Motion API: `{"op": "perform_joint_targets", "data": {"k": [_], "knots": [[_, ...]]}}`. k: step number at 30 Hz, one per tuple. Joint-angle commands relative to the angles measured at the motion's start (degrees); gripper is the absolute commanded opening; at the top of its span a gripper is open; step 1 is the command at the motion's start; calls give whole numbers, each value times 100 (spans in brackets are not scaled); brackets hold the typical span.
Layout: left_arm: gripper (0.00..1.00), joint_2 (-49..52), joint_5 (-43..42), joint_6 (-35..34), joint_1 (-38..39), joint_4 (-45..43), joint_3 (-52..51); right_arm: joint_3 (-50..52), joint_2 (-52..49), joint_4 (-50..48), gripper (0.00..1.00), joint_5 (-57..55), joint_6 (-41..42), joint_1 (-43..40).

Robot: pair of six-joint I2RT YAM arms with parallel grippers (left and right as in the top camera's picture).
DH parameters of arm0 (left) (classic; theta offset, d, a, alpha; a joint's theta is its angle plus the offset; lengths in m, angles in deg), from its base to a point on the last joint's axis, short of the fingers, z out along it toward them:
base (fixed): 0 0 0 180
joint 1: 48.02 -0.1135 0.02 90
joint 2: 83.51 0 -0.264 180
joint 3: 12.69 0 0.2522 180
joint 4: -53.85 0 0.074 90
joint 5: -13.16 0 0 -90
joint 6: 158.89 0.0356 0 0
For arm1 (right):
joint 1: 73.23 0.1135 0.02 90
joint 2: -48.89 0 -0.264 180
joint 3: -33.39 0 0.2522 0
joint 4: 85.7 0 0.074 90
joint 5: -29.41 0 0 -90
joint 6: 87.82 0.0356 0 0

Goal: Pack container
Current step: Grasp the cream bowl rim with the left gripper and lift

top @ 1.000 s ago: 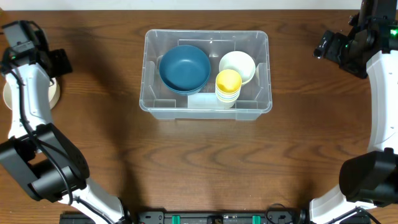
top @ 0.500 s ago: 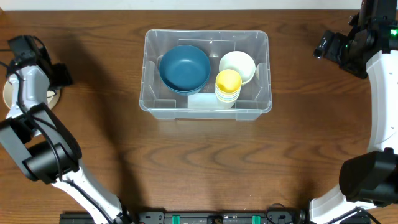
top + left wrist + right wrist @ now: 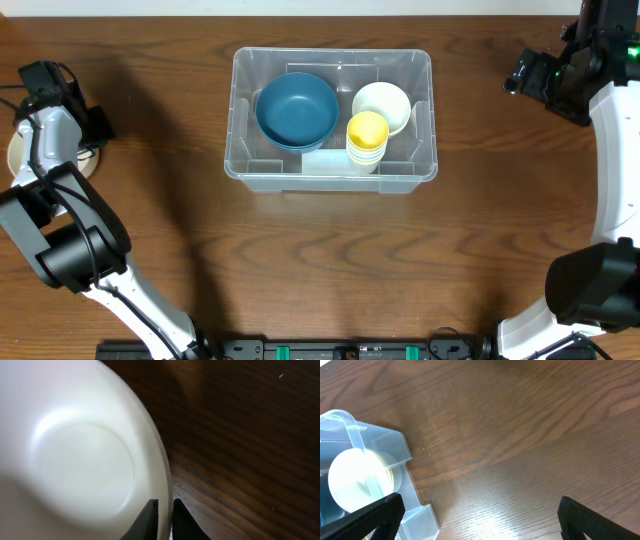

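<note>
Left tool has closed — pinching white bowl rim.

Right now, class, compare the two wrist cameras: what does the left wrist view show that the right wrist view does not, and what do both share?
Only the left wrist view: the loose white bowl, seen from above, with the left gripper pinched on its rim.
Only the right wrist view: a corner of the clear container with the packed white bowl inside, and the right gripper, its jaws wide apart and holding nothing.
Both: the brown wooden table.
</note>
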Motion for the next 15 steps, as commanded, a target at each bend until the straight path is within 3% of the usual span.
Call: {"op": "perform_joint_targets", "data": {"k": [1, 12, 15], "knots": [[12, -4, 42, -114, -4, 50, -46, -68, 87, 7, 99, -17, 39, -20], [12, -2, 42, -114, -4, 166, -240, -68, 87, 7, 99, -20, 39, -20], [6, -2, 42, -114, -4, 188, -240, -68, 87, 7, 99, -20, 39, -20]]}}
